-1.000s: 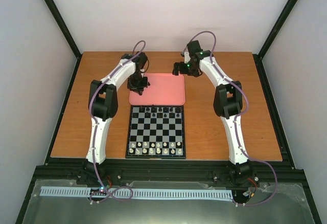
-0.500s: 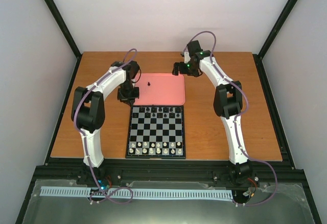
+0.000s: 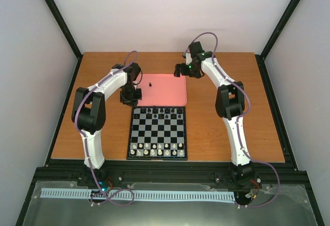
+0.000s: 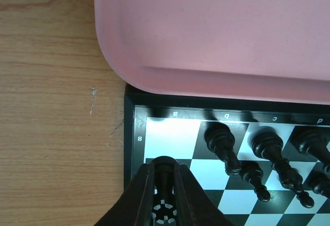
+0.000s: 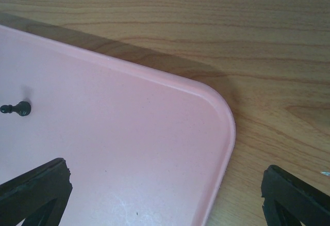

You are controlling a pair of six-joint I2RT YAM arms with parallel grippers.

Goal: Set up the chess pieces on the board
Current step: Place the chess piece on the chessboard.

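Left claw gripping black piece, now off tray, over board corner

left arm | right arm: white links, black joints | cables: purple loops | fingers: black

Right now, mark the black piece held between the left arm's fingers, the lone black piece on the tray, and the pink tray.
held black piece (image 4: pixel 165 170), left wrist view, its top end.
lone black piece (image 5: pixel 21 109), right wrist view, its wider end.
pink tray (image 5: pixel 227 127), right wrist view, rim at its rounded corner.
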